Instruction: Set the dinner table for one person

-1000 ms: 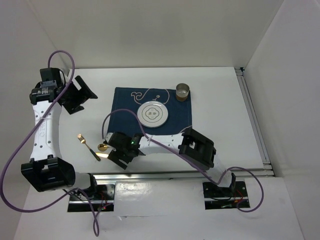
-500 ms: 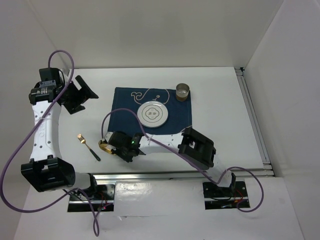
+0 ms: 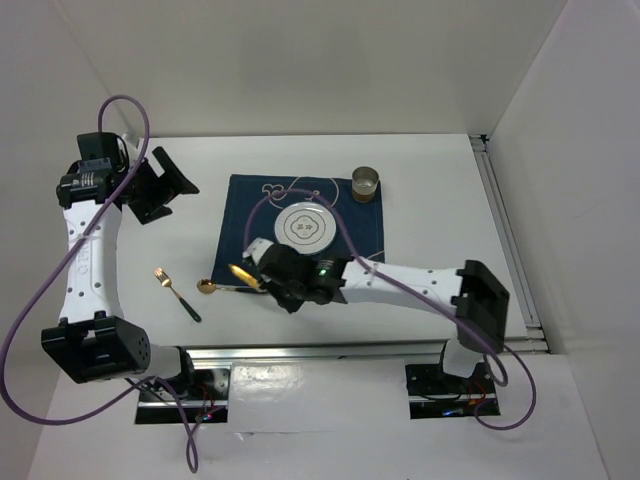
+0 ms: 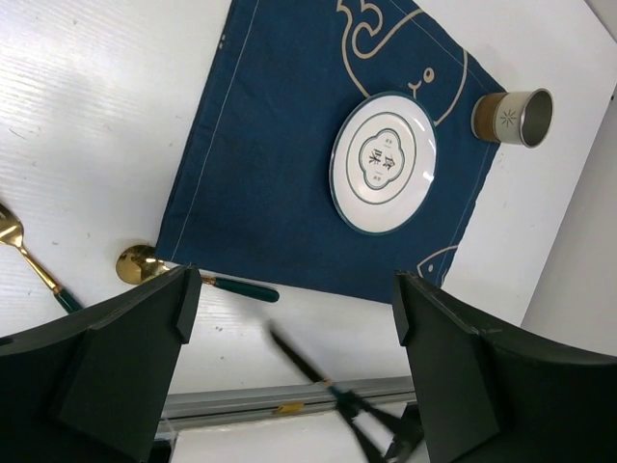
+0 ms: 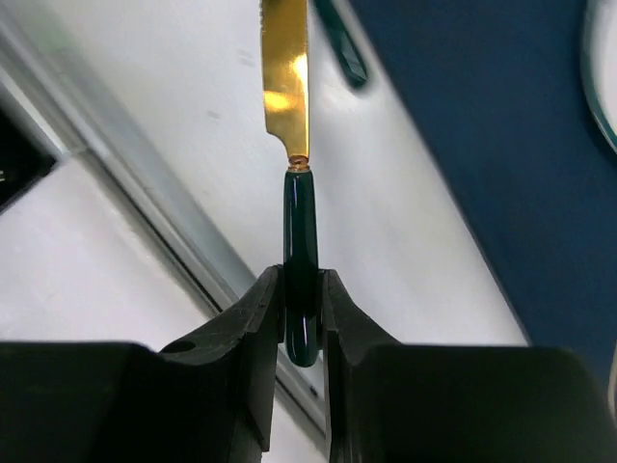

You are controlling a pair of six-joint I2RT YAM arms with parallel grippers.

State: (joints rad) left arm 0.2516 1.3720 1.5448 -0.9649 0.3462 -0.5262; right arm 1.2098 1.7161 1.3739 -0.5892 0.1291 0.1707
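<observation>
My right gripper (image 3: 266, 283) is shut on the dark green handle of a gold-bladed knife (image 3: 243, 275), holding it above the dinner table (image 3: 440, 200) just off the near left corner of the navy mat (image 3: 245, 210). In the right wrist view the knife (image 5: 286, 77) points straight away from the right gripper (image 5: 301, 318). A gold spoon (image 3: 205, 287) and a gold fork (image 3: 175, 292) lie on the white top to the left. A white plate (image 3: 305, 227) sits on the mat. My left gripper (image 4: 289, 386) hangs open and empty, high over the back left.
A small cup (image 3: 366, 184) stands at the mat's far right corner. The metal rail (image 5: 145, 222) of the near table edge runs on the near side of the held knife. The right arm stretches low along the front of the table.
The right gripper shut on the knife near the spoon, lifted it and carried it right toward the mat's corner. The spoon now lies uncovered. The left arm barely moved.
</observation>
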